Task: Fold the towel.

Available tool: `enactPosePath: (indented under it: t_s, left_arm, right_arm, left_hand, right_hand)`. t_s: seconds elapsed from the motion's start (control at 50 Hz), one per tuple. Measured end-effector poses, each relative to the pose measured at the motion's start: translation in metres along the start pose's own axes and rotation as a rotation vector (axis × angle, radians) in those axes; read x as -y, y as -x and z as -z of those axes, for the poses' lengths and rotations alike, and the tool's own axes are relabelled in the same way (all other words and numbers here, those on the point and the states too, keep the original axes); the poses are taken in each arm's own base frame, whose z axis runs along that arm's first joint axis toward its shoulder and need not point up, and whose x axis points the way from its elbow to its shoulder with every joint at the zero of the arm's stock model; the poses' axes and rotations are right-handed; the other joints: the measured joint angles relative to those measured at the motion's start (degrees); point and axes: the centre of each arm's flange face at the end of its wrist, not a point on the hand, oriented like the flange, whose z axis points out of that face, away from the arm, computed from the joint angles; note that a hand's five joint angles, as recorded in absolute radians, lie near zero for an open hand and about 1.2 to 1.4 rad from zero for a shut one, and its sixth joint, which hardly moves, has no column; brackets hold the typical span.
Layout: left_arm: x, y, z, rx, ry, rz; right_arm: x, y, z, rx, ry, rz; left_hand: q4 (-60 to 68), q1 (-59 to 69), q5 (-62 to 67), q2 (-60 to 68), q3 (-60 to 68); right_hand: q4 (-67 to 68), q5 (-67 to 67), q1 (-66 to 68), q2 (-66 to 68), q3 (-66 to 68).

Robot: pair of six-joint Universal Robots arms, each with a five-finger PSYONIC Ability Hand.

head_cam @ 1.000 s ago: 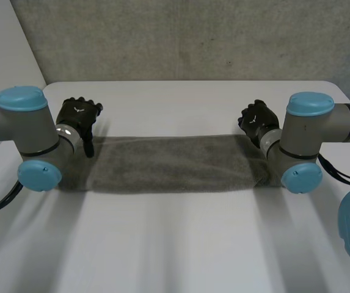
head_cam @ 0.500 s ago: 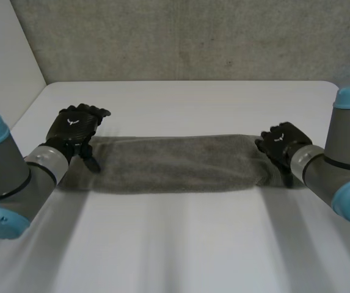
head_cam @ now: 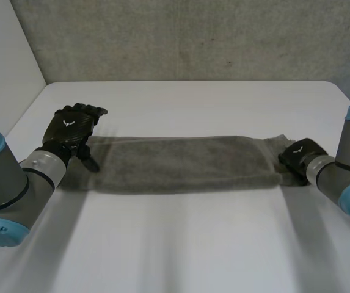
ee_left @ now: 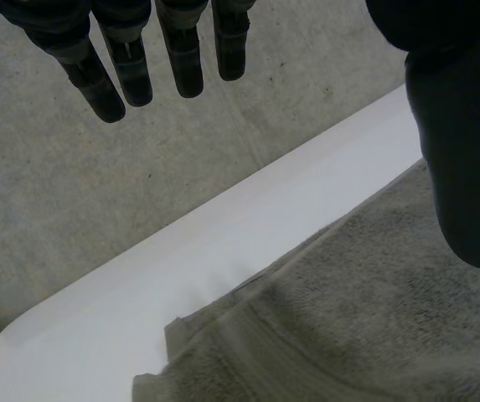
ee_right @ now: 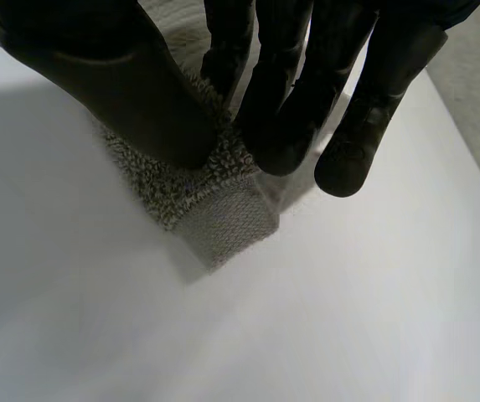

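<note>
The long grey terry towel [head_cam: 175,163] is pinched at its corner by the right hand [head_cam: 297,155]; the left hand [head_cam: 74,125] hovers open, empty.

towel [head_cam: 181,163] corner partly hidden under right hand [head_cam: 295,154], left arm [head_cam: 7,183] and right arm [head_cam: 349,177] cropped

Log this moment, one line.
grey terry towel: strip on white table | left hand: open, over left end | right hand: pinching right-end corner
</note>
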Motion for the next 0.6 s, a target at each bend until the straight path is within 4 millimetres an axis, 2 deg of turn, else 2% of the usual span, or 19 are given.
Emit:
enactPosePath:
  t_s: [0.1, 0.3, 0.44, 0.5, 0.6]
  left_arm:
    - [0.0, 0.0, 0.0, 0.002, 0.001, 0.0]
    - [0.001, 0.001, 0.0, 0.004, -0.002, 0.002]
    - [0.002, 0.001, 0.001, 0.005, -0.005, 0.003]
    - [0.003, 0.001, 0.001, 0.006, -0.006, 0.003]
    - [0.003, 0.001, 0.001, 0.005, -0.006, 0.003]
  right_arm:
    - [-0.002, -0.022, -0.002, -0.06, 0.011, 0.018]
    - [-0.029, -0.1, 0.0, -0.269, 0.159, 0.182]
    - [-0.033, -0.127, 0.002, -0.371, 0.234, 0.247]
    - [-0.022, -0.131, 0.006, -0.41, 0.22, 0.253]
    - [0.025, -0.12, 0.019, -0.464, 0.069, 0.254]
  left_hand:
    - [0.0, 0.0, 0.0, 0.0, 0.0]
    - [0.0, 0.0, 0.0, 0.0, 0.0]
    - [0.0, 0.0, 0.0, 0.0, 0.0]
    - [0.0, 0.0, 0.0, 0.0, 0.0]
    - [0.0, 0.0, 0.0, 0.0, 0.0]
  right_hand:
    - [0.0, 0.0, 0.2, 0.0, 0.0]
    - [0.0, 0.0, 0.5, 0.0, 0.0]
    - [0.0, 0.0, 0.5, 0.0, 0.0]
    - [0.0, 0.0, 0.5, 0.0, 0.0]
    - [0.0, 0.0, 0.6, 0.0, 0.1]
